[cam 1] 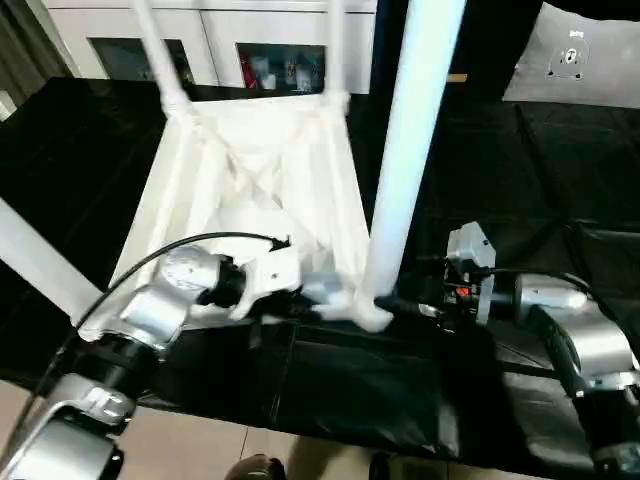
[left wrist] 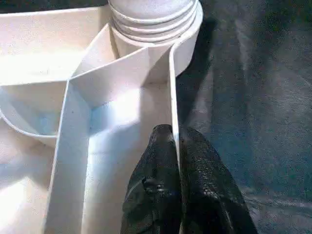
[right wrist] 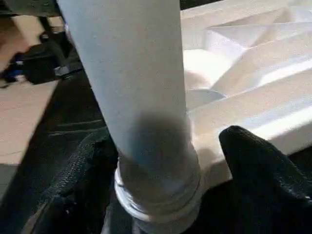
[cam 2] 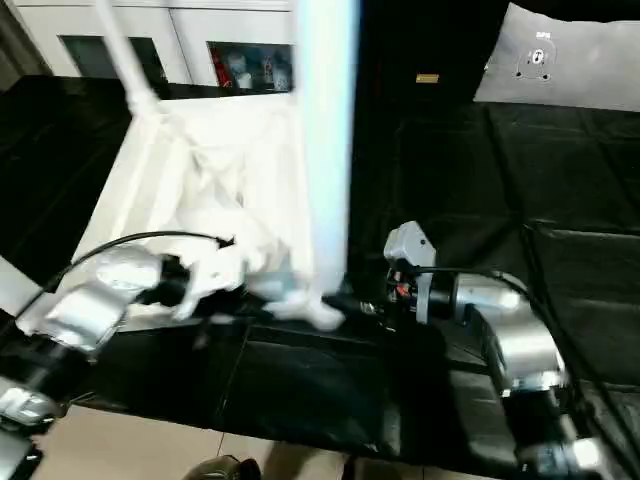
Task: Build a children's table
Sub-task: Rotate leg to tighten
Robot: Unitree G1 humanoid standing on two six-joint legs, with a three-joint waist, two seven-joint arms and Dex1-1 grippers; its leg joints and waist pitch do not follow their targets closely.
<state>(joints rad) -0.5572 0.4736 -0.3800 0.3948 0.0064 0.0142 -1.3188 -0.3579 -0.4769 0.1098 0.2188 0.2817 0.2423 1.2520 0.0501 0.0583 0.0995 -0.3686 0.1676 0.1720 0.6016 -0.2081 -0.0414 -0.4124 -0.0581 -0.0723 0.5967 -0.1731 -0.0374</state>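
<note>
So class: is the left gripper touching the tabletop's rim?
Touching. The left wrist view shows the left gripper pinching the tabletop's rim between both fingers.

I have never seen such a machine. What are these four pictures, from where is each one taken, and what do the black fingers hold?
A humanoid robot is building a white children's table, lying upside down on a black cloth. Two pictures come from its head, looking down over its silver arms. The other two come from cameras on its wrists. The left gripper is shut, pinching the tabletop's thin rim. The right gripper has its fingers either side of the base of a leg, standing in a corner socket.
</note>
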